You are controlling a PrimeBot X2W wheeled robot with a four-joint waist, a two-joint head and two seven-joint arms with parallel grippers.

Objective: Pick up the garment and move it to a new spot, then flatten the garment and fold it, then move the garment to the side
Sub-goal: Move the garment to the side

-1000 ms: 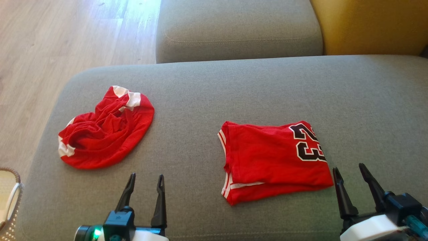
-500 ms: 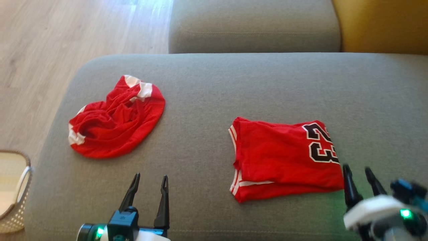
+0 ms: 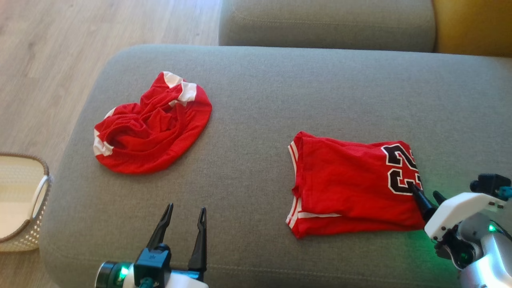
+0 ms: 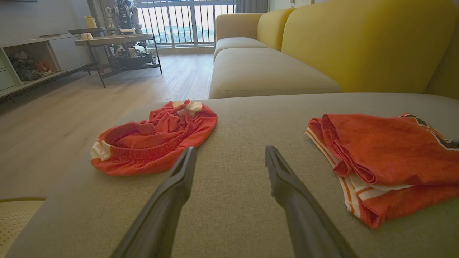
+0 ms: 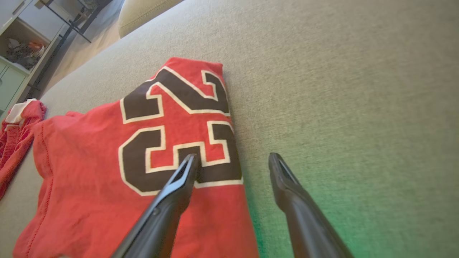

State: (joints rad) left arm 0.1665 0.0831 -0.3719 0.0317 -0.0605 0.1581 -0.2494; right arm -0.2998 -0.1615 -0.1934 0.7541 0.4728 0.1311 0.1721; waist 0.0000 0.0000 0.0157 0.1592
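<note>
The folded jersey (image 3: 352,184) lies flat on the right half of the grey sofa seat (image 3: 320,92). It is red with white trim along its left edge, and a black number 23 sits at its right end. The right gripper (image 3: 423,189) is at that right end with its fingers spread wide and nothing between them. In the right wrist view one finger (image 5: 179,182) points over the lower part of the number, while the other is over bare cushion just beside the jersey's edge, so the gripper straddles the edge. Whether either tip presses on the cloth cannot be told. A green glow from the arm falls on the cushion beside it. The left gripper (image 3: 187,207) is near the front edge of the seat, left of the jersey and apart from it. It is also spread wide and empty, with its fingers pointing over bare cushion. A crumpled pair of red shorts (image 3: 152,128) with white bands lies further away on the left part of the seat, well apart from the jersey. A pale woven basket (image 3: 20,200) stands on the wooden floor (image 3: 40,60) by the seat's near left corner.
</note>
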